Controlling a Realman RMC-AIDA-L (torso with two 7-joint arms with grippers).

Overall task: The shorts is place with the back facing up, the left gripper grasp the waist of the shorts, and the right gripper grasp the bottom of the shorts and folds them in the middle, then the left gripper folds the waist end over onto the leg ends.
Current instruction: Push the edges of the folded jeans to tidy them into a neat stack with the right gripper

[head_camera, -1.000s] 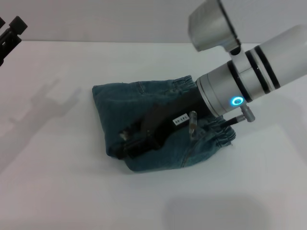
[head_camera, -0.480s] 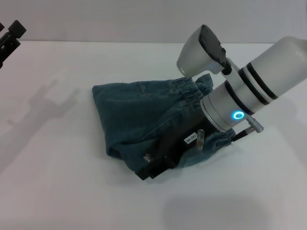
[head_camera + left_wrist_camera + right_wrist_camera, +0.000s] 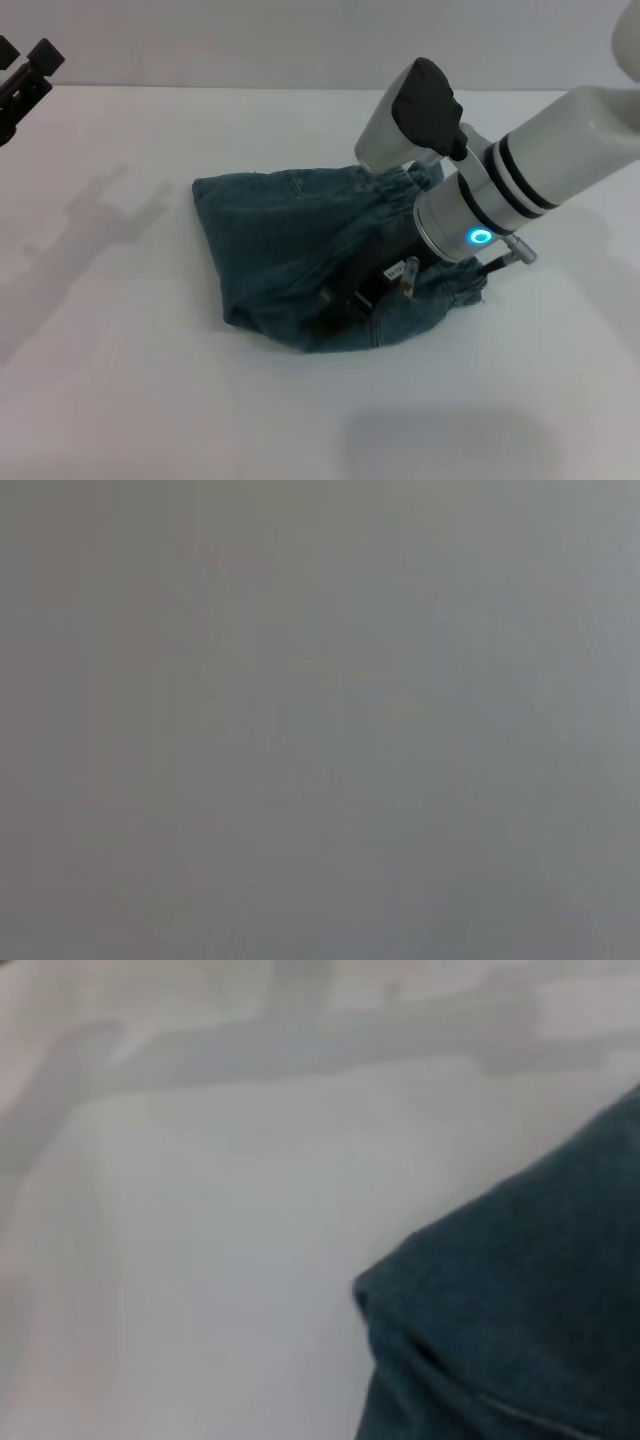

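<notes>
shorts [image 3: 290, 240] lying bunched mid-counter [image 3: 120, 380], waist [image 3: 455, 285] on the right | right end effector [image 3: 345, 298] reaching down onto the denim, tips sinking into a fold, grip state unclear | left end effector [image 3: 25, 75] hanging at far left, well apart, grip state unclear

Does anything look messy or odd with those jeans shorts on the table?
Yes. The shorts lie in a rumpled, lopsided bundle, not a flat fold, with the right gripper buried in the folds near the front edge. The left gripper sits far off.
</notes>
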